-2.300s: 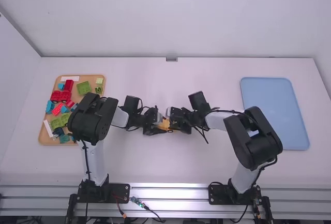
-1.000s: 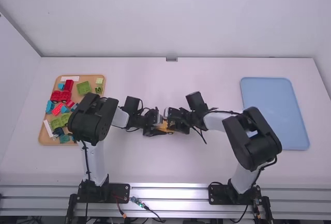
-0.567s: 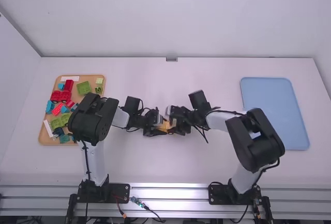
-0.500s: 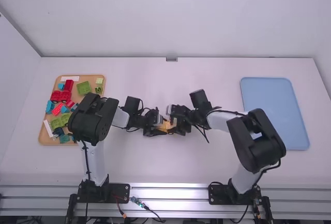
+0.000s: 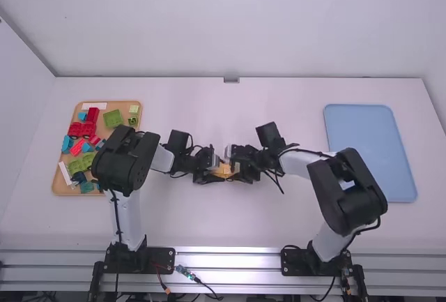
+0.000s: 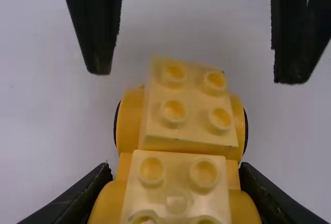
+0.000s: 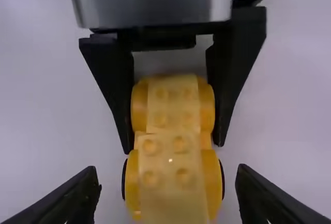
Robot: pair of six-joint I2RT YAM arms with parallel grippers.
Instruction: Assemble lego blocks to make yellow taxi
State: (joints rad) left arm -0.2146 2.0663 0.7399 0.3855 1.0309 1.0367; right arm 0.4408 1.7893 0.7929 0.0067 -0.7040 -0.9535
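My left gripper (image 5: 213, 175) and my right gripper (image 5: 242, 165) face each other at mid-table, the yellow taxi build (image 5: 224, 170) between them. In the left wrist view, my left gripper (image 6: 176, 169) is shut on the near half of the yellow taxi build (image 6: 189, 118), which has rounded orange-yellow sides, black-edged wheels and paler studded blocks on top. My right gripper (image 7: 168, 172) stands open in the right wrist view, its fingers on both sides of the other end of the build (image 7: 173, 167), with a gap at each side.
A wooden tray (image 5: 125, 104) with red, green and blue blocks lies at the left, partly beneath the left arm. At the right, a light blue tray (image 5: 359, 127) sits beside the right arm.
The right gripper has drawn back slightly to the right over the last second, its elbow shifting right too. The left arm has kept still with the yellow build.
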